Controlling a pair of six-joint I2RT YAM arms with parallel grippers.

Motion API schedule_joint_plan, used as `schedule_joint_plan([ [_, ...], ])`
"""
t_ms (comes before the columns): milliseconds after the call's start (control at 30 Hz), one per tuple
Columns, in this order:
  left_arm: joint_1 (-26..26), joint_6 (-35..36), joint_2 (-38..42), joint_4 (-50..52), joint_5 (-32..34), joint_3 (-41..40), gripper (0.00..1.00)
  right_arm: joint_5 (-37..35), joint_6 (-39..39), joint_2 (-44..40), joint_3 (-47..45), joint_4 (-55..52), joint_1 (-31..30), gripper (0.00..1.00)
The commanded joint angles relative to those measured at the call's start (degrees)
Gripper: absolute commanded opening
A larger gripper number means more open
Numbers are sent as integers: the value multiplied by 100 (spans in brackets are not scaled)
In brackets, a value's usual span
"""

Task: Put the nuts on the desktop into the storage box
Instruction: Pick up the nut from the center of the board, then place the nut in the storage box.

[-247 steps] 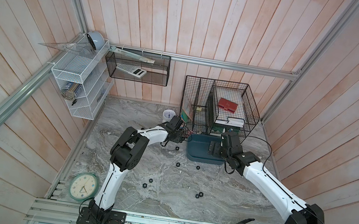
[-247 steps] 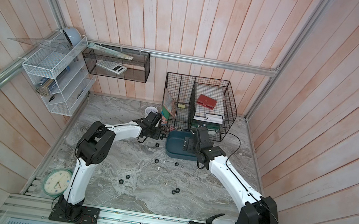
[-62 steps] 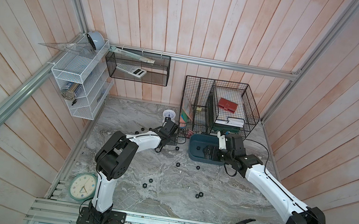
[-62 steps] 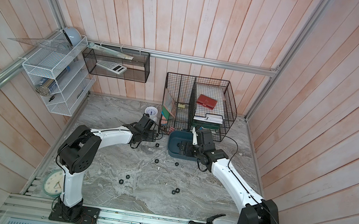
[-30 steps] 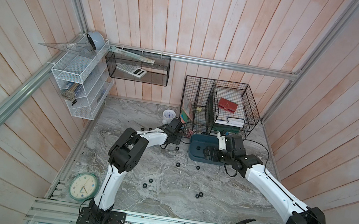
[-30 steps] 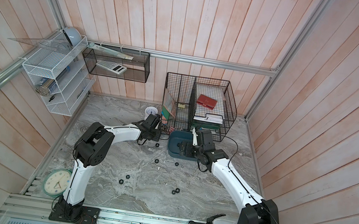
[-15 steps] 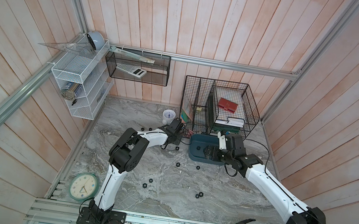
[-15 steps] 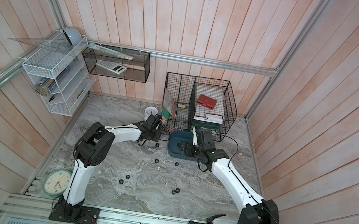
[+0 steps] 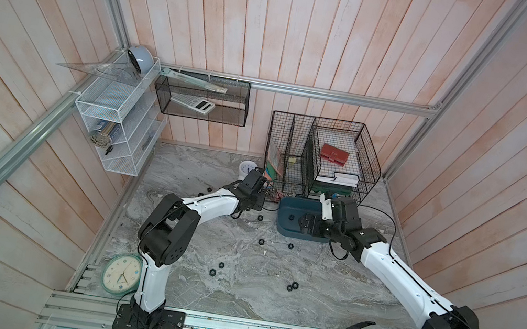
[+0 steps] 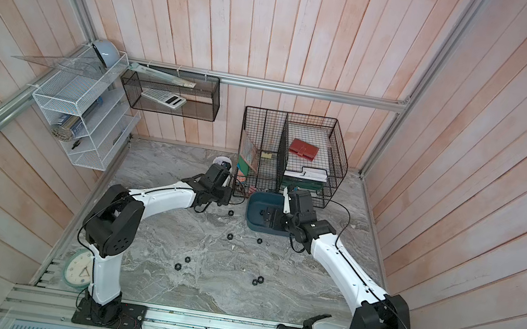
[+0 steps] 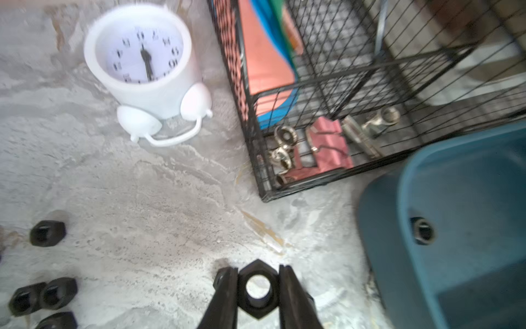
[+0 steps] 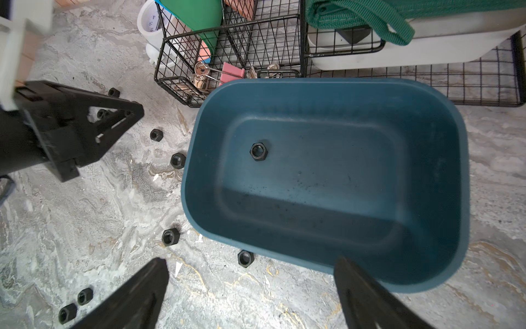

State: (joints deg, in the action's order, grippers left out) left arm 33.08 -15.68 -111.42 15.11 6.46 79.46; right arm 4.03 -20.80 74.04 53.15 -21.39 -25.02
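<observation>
While left fingers [image 11: 225, 296] pinch a hexagonal nut [image 11: 256, 270], right fingers [image 12: 136, 293] gape over the smooth storage box [image 12: 341, 176].

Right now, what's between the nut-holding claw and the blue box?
Just bare desktop, seen in the left wrist view. The right wrist view shows two loose nuts beside that gap.

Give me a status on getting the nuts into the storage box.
Done: one nut lies in the storage box. In hand: the left gripper has its jaws shut on a second nut, beside the box. Left: loose nuts scattered on the desktop; the right gripper is open and empty.
</observation>
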Motion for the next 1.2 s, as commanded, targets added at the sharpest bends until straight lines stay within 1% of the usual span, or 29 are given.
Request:
schedule_joint_plan([
  [0,260,-88,179,208,83,117,23,2,-126,-280,-195,52,26,98],
  [200,653,-197,-44,273,3,662,23,-195,-104,-767,-499,-93,36,98],
  [433,944,-168,-684,277,-177,1393,23,-403,-33,-1313,-696,-429,118,98],
  [633,990,-49,-1244,211,-302,1852,23,-509,-37,-1589,-740,-644,195,98],
  [800,989,63,-1687,279,-313,2258,23,-577,-65,-1661,-772,-726,214,98],
  [1033,973,91,-1887,238,-242,2285,23,-588,-86,-1607,-752,-751,222,98],
  [1067,972,77,-1872,233,-227,2255,25,-586,-85,-1604,-753,-739,222,98],
  [1100,972,68,-1860,236,-199,2235,31,-589,-75,-1597,-752,-723,224,98],
  [1167,972,68,-1814,253,-170,2216,36,-524,-53,-1567,-740,-700,233,98],
])
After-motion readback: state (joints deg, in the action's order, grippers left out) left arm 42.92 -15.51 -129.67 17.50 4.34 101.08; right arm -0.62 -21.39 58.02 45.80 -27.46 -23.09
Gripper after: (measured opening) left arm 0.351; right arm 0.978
